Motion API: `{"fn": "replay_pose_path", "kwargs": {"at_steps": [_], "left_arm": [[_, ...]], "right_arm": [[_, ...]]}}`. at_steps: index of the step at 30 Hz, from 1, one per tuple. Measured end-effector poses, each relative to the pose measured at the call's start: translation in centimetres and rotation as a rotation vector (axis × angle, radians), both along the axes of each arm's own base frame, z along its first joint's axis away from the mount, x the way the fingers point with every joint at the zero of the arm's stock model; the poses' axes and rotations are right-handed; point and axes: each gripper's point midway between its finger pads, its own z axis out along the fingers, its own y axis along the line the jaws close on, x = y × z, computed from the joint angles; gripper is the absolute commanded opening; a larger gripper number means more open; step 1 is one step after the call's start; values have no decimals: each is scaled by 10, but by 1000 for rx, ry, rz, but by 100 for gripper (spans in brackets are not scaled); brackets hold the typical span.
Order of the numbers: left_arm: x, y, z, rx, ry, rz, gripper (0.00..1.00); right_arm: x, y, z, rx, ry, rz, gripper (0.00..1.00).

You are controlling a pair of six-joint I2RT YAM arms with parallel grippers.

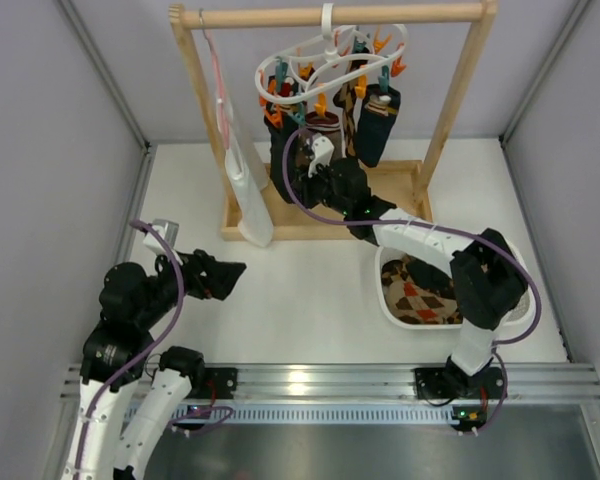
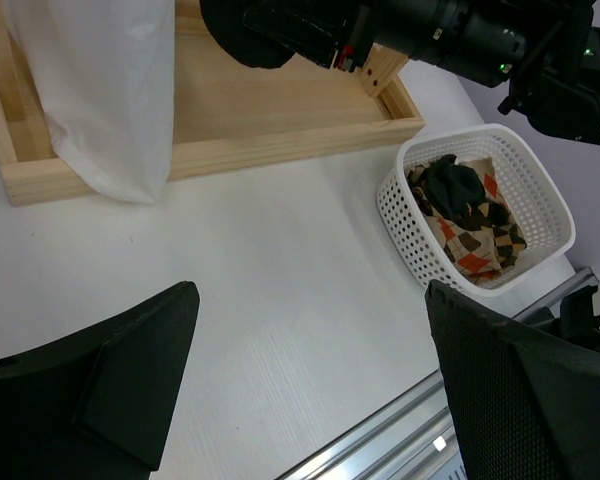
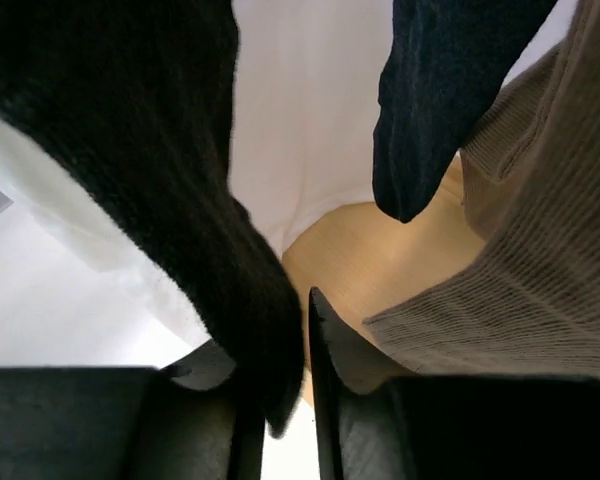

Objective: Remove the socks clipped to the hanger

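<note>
white counter (image 1: 310, 290) in a grey-walled cell, items listed near to far. left jaws: spread wide, holding nothing, high over the counter, well apart from the work. white basket (image 2: 405, 225): on the counter's right side, containing a diamond-patterned sock (image 2: 470, 240) and a dark sock (image 2: 450, 185). right jaws: pinching the toe end of the black sock (image 3: 180, 200), which hangs from the hanger (image 1: 330, 52) above the wooden base (image 2: 280, 110). beside it hang the navy sock (image 3: 440, 90) and the ribbed taupe sock (image 3: 540, 250), held by orange and teal pegs (image 1: 382, 45). the hanger hooks over the wooden rail (image 1: 280, 15).

likely hazards: the bite sits at the very tip, so fabric may slide out under a pull. a firm peg may set the hanger swinging or unhook it. the taupe sock, just beside the right jaws, may be dragged along.
</note>
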Motion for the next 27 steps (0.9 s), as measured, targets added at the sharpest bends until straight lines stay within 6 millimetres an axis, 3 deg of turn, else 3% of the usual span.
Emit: {"fn": "replay_pose_path", "kwargs": {"at_steps": [3,5,10,13,20,24,27], "left_arm": [[1,4,10,3,-23,24,99],[1,7,27,-3,-53,41,98],[8,0,86,-55,-116,24,99],[21,-14,108,-107,-118,-27,98],[55,-60,109,-214,-23,-154,99],[49,-109,103,-192,12,-232,98],[50,-135,119,-183,-10,-224,99]], "right_arm": [[1,2,0,22,-9,-8,8],[0,2,1,35,-22,-16,0],[-21,-1,-3,30,-30,-44,0],[-40,-6,5,50,-26,-54,0],[-73,-42,36,139,-30,-93,0],[-92,-64,46,168,-36,-103,0],[-103,-77,49,175,-35,-114,0]]}}
